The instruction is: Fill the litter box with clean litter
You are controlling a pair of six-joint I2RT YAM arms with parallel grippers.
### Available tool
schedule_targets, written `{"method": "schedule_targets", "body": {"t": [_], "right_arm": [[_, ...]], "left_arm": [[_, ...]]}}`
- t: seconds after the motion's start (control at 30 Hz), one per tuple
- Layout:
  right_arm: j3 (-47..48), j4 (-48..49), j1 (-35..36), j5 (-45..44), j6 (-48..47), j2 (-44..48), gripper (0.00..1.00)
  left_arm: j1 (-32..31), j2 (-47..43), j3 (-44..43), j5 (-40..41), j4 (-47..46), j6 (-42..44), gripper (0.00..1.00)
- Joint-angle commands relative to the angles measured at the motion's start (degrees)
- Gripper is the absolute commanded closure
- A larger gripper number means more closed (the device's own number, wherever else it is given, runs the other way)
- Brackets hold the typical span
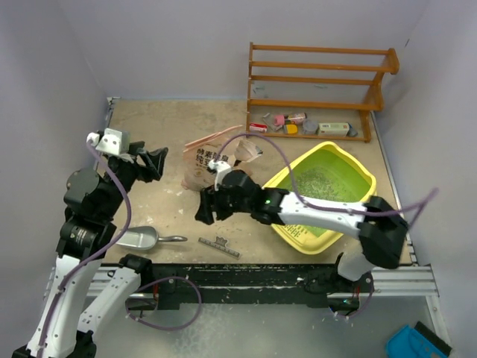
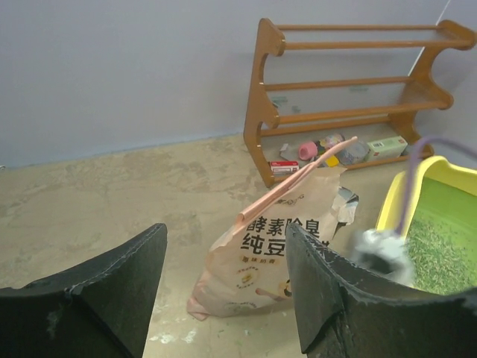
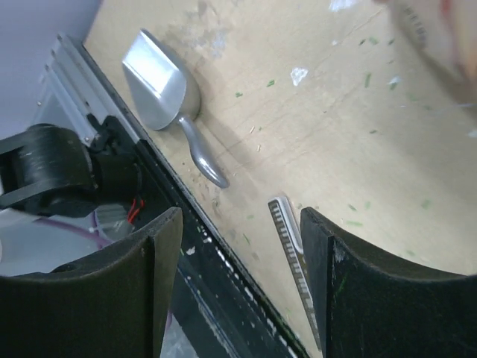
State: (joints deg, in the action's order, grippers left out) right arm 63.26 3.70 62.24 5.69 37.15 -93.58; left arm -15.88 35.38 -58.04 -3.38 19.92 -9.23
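Note:
The yellow litter box (image 1: 297,237) sits at the right of the table, with pale grey-green clean litter (image 1: 320,179) spread over its green floor. Its rim (image 2: 417,175) and the litter (image 2: 440,253) also show in the left wrist view. A tan printed bag (image 1: 203,160) stands left of the box, top torn open. My left gripper (image 1: 158,162) hangs open just left of the bag (image 2: 276,246), nothing between its fingers. My right gripper (image 1: 203,209) is open and empty, low over the table in front of the bag.
A silver scoop (image 1: 140,239) lies near the front edge, also visible in the right wrist view (image 3: 160,78). A grey slotted strip (image 1: 219,247) lies beside it, under my right gripper (image 3: 240,216). A wooden rack (image 1: 320,82) with small items stands at the back.

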Motion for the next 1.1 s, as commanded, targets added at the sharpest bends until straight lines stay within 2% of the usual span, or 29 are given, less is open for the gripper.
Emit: {"method": "schedule_targets", "body": {"t": [0.0, 0.17, 0.3, 0.43, 0.6, 0.73, 0.83, 0.97, 1.07], "right_arm": [[-4.8, -2.1, 0.0, -11.1, -4.1, 15.8, 0.34], [-9.7, -9.3, -1.0, -20.8, -8.2, 31.3, 0.34], [-10.6, -18.5, -7.9, -20.6, -10.5, 38.6, 0.34], [-13.2, -19.7, -23.1, -2.4, -11.5, 40.0, 0.35], [-13.9, -14.2, -33.1, 11.8, -15.3, 35.2, 0.35], [-15.7, -2.8, -43.0, 26.3, -15.4, 29.8, 0.36], [-17.6, 7.8, -49.5, 34.0, -13.7, 26.0, 0.36], [-15.5, 13.0, -51.4, 40.7, -13.2, 20.5, 0.38], [-12.7, 14.5, -51.4, 44.3, -13.0, 17.1, 0.4]], "left_arm": [[0.1, 0.6, 2.8, -4.4, -7.4, 1.7, 0.3], [0.1, 2.4, 10.3, -10.4, -17.8, 2.3, 0.26], [0.1, 6.8, 12.8, -15.4, -23.4, 3.3, 0.23], [0.1, 11.9, 13.0, -18.3, -27.2, 2.9, 0.22], [0.1, 16.1, 14.7, -19.9, -33.6, 1.3, 0.22], [0.1, 17.3, 17.4, -21.8, -38.7, 1.6, 0.22], [0.1, 16.9, 19.2, -22.8, -40.5, 2.6, 0.22], [0.1, 15.7, 22.0, -25.7, -43.8, 4.1, 0.22], [0.1, 15.9, 22.9, -25.1, -44.4, 6.1, 0.22]]}}
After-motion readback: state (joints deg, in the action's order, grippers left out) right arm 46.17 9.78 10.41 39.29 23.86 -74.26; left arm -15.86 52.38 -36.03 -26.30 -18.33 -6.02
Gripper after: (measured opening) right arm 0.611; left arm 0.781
